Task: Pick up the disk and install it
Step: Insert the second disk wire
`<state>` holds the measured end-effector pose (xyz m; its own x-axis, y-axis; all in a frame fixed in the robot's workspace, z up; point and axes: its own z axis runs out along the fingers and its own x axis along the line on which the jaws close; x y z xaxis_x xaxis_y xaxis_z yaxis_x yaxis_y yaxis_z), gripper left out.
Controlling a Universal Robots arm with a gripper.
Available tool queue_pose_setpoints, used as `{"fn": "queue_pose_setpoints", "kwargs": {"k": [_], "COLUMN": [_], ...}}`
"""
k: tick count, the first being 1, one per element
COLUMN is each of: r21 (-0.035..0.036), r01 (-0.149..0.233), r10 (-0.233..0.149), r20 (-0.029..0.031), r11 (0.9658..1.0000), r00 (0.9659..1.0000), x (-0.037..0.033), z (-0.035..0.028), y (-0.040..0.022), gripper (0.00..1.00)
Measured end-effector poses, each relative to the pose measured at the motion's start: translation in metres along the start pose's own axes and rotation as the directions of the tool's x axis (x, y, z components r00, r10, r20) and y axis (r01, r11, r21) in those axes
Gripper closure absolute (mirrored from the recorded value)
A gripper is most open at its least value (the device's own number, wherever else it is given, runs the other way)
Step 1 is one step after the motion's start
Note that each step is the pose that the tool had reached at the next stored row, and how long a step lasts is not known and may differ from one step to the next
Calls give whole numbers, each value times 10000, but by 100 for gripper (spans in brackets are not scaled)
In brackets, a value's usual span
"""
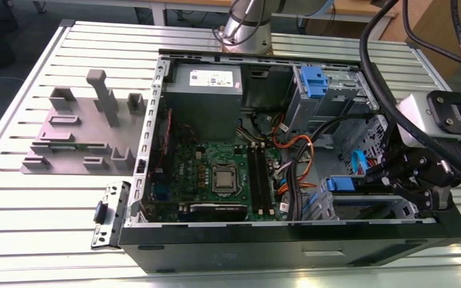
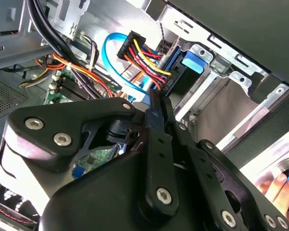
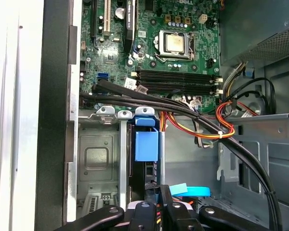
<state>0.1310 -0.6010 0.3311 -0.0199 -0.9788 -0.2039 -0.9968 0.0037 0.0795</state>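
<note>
The gripper (image 1: pixel 392 175) hangs low over the corner of the case nearest the exterior view's right; it is clenched. Beneath everything I see the ribbed aluminium table (image 1: pixel 22 198), its slats running across the exterior view. On it lies the open computer case (image 1: pixel 295 243), a black shell with bare grey sheet metal inside. The boxy grey power supply (image 1: pixel 206 90) fills the case's far corner, and beside it sits the green motherboard (image 3: pixel 159 62) with its square metal-capped processor (image 3: pixel 175 43). To the exterior view's left of the case stands a matt grey fixture (image 1: pixel 78 129) made of blocks and posts. The disk (image 3: pixel 146 144) sits in the drive cage next to the gripper. It stands on edge, so I get only its narrow dark side framed by glossy blue plastic. Its long axis runs from the blue tab, which faces the motherboard, back toward the gripper. A second blue caddy (image 1: pixel 314 79) sits well apart in the far bay. Orange, red and yellow cables (image 3: pixel 220 129) and thick black ones loop past the cage. A small perforated metal bracket (image 1: pixel 108 215) lies on the table just beside the case. A person's fingertips (image 2: pixel 278 185) show in the second wrist view.
</note>
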Motion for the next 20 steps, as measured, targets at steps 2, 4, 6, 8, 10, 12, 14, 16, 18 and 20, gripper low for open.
{"fn": "queue_pose_setpoints", "kwargs": {"k": [2,4,6,8,10,12,14,16,18,20], "r21": [-1,-1,-1,-1,-1,-1,-2,-2,-5,-5], "r01": [1,5,6,7,7,6,7,10,15,16], "r10": [-1,-5,-6,-7,-7,-6,-7,-10,-15,-16], "r20": [13,53,62,64,73,62,72,106,177,189], "r11": [10000,10000,10000,10000,10000,10000,10000,10000,10000,10000], "r00": [10000,10000,10000,10000,10000,10000,10000,9999,9998,9998], "x": [4,9,10,10,5,-1,-2,0,3,7], "z": [3,10,12,10,-18,-43,-45,-47,-44,-44], "y": [0,-1,-1,-1,1,3,4,4,4,3], "gripper": [84,84,84,84,84,84,84,84,84,84]}}
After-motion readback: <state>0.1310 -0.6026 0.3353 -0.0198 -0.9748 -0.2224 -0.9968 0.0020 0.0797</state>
